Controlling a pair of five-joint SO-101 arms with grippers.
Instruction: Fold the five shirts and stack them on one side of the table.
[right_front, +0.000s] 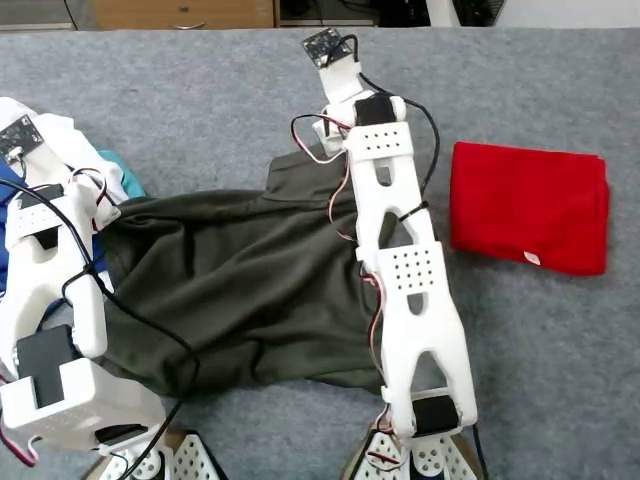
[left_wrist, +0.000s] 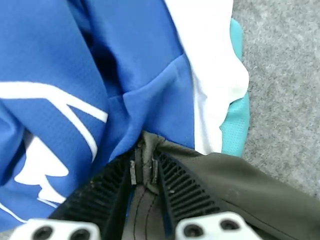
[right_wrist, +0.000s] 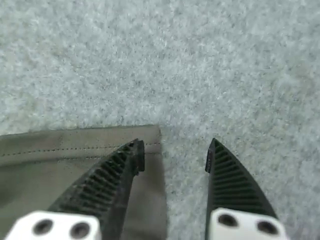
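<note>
Okay: olive shirt (right_front: 240, 290) lay rumpled at the table (right_front: 200, 90) centre, folded red shirt (right_front: 530, 205) near the right edge. Left gripper (left_wrist: 144, 169) was clamped on the olive hem; right gripper (right_wrist: 175, 152) gaped wide astride a far corner. I'd say right needed a deeper bite on cloth, then even tension.

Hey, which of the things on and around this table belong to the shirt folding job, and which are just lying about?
Job: olive shirt, folded red shirt, blue shirt, white shirt, teal shirt.
Lying about: wooden drawers behind the table.
</note>
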